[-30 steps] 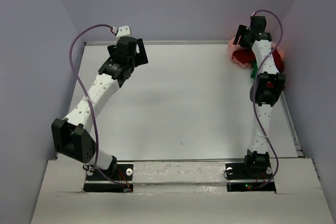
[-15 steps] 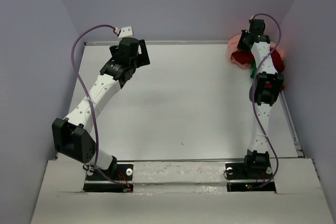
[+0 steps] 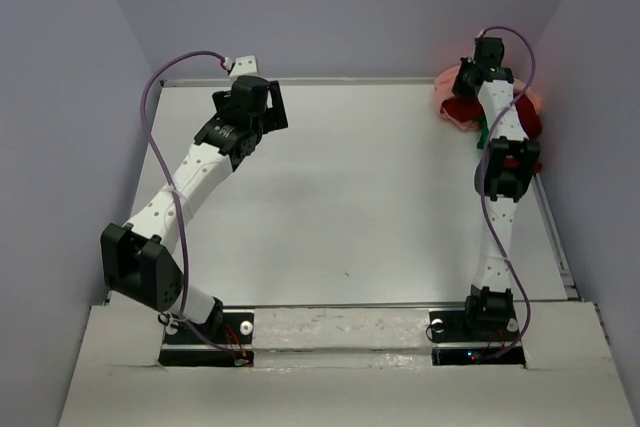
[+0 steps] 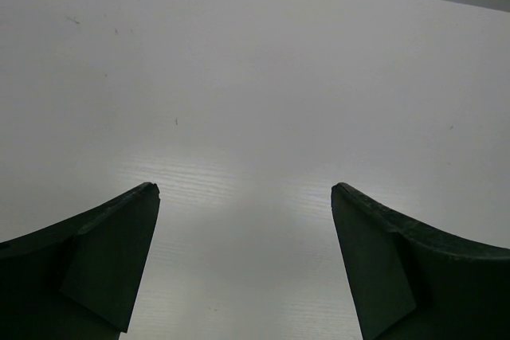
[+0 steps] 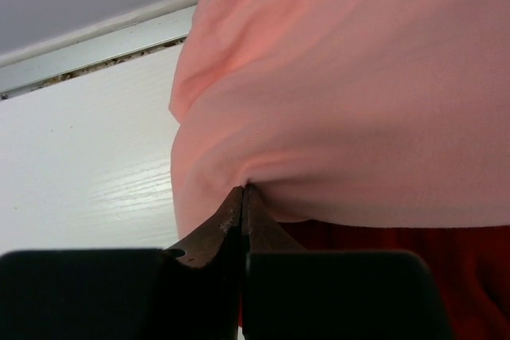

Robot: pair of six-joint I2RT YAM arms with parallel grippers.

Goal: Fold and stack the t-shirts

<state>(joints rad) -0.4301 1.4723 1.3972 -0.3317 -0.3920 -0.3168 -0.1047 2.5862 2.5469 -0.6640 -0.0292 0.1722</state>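
Observation:
The t-shirts lie bunched in the far right corner of the table: a salmon-pink one [image 3: 445, 95] on top, a dark red one [image 3: 462, 112] under it, and a strip of green [image 3: 481, 133] beside my right arm. My right gripper [image 3: 470, 75] [image 5: 243, 189] is shut, its tips pinching a puckered fold at the edge of the salmon-pink t-shirt [image 5: 343, 93], with the dark red cloth [image 5: 398, 248] just below. My left gripper [image 3: 262, 105] [image 4: 245, 189] stands open over the bare far left of the table, with nothing between its fingers.
The white table [image 3: 350, 187] ends at a metal rail [image 3: 350, 80] along the back, also seen as a rail [image 5: 88, 53] left of the pile. Grey-violet walls close in on both sides; the right wall [image 3: 590, 97] stands right behind the shirts.
My right gripper has closed from wide open onto the fold of the salmon-pink t-shirt. My left arm has shifted slightly to the right, still open.

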